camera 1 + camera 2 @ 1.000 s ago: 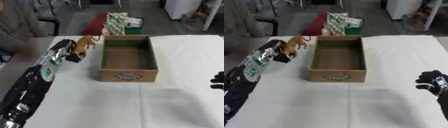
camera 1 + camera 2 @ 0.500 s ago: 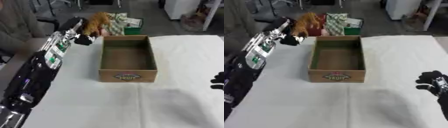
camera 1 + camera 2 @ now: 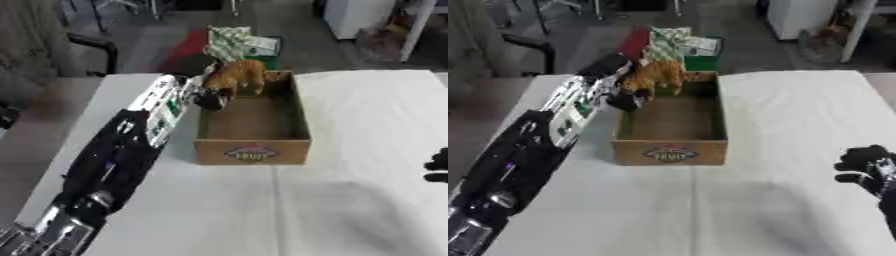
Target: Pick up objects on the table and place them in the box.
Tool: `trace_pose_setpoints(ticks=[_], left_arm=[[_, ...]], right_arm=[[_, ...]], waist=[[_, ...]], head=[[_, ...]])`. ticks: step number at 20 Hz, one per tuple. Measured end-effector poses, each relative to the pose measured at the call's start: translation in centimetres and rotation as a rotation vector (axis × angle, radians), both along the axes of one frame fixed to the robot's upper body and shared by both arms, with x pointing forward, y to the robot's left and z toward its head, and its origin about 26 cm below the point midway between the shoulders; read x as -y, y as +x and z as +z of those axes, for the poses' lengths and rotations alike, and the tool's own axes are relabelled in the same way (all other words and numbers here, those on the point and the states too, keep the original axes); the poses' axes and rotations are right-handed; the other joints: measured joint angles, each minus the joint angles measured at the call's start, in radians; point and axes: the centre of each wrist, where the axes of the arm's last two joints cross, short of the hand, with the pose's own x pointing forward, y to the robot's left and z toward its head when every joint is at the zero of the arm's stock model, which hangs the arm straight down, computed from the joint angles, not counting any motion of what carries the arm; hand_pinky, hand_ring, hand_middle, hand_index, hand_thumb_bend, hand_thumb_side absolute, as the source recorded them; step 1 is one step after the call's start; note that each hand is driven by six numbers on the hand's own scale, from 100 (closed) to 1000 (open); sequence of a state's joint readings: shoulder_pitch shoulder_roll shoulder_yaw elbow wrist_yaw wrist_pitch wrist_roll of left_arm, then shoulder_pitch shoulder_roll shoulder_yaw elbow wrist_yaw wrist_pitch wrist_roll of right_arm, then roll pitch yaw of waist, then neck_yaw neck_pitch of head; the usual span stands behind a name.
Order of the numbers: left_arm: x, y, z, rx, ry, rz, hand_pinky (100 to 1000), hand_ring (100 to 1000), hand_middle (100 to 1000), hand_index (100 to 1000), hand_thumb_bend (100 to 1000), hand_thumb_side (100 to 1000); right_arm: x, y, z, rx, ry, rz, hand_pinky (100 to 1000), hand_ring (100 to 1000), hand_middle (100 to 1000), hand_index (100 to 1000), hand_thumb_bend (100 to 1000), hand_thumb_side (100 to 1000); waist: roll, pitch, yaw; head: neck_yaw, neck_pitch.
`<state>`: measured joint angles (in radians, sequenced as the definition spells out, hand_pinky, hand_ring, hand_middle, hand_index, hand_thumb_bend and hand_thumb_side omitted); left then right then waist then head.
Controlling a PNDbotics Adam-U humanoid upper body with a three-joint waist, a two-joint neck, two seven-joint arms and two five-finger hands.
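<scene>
The left robot hand (image 3: 208,95) is curled around a small orange-brown toy animal (image 3: 238,76), which is held in the air over the far left corner of the cardboard box (image 3: 252,120). The toy is seen above the rim, partly over the inside of the box and partly over its far wall. The right robot hand (image 3: 866,164) is seen low at the right edge, over the white desk (image 3: 798,125); whether its fingers are straight or curled cannot be told.

Some risks can be judged from this position. If the toy is released now, it may be caught on the far wall or the left wall and may tip outward onto the desk instead of falling inside. If the left robot hand is lowered without being moved more toward the middle, the left wall of the box may be struck by the forearm or the fingers, and the light box may be pushed or turned on the cloth. The toy may also hang on the fingers when they are opened.

On the front wall of the box a printed oval label is seen, with red and blue colours; its writing cannot be read with certainty. Behind the desk, a green and white package (image 3: 234,42) is visible, with no readable text.
</scene>
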<state>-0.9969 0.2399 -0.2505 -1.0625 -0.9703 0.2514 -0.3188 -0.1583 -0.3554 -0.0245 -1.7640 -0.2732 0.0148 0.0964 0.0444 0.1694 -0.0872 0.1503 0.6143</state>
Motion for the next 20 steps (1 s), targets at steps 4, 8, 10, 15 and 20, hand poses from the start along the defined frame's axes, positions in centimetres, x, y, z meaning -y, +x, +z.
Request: trace_pose_setpoints(ticks=[4, 8, 10, 15, 20], left_arm=[[0.0, 0.2, -1.6, -0.054, 0.029, 0.028, 590, 539, 529, 677, 100, 188], [-0.1, 0.1, -2.4, -0.114, 0.047, 0.012, 650, 628, 630, 759, 108, 295], [0.0, 0.1, -2.7, -0.155, 0.063, -0.009, 680, 682, 696, 793, 185, 379], [0.2, -0.4, -2.9, -0.233, 0.116, -0.054, 776, 803, 820, 849, 449, 681], [-0.5, -1.2, -1.8, -0.178, 0.103, -0.050, 780, 801, 815, 840, 451, 750]], right_arm=[[0.0, 0.0, 0.0, -0.002, 0.001, 0.002, 633, 670, 609, 683, 100, 681], [-0.1, 0.0, -0.1, -0.002, 0.004, 0.003, 633, 671, 609, 683, 100, 681], [-0.1, 0.0, -0.1, -0.002, 0.006, 0.003, 633, 671, 609, 683, 100, 681], [-0.1, 0.0, -0.1, -0.002, 0.006, 0.003, 633, 671, 610, 683, 100, 682], [-0.1, 0.0, -0.1, -0.002, 0.006, 0.003, 634, 671, 610, 683, 100, 682]], waist=[[0.000, 0.000, 0.000], [0.001, 0.000, 0.001], [0.001, 0.000, 0.001], [0.002, 0.000, 0.004], [0.002, 0.000, 0.008]], head=[[-0.001, 0.000], [-0.003, 0.000], [-0.003, 0.000], [-0.004, 0.000], [-0.007, 0.000]])
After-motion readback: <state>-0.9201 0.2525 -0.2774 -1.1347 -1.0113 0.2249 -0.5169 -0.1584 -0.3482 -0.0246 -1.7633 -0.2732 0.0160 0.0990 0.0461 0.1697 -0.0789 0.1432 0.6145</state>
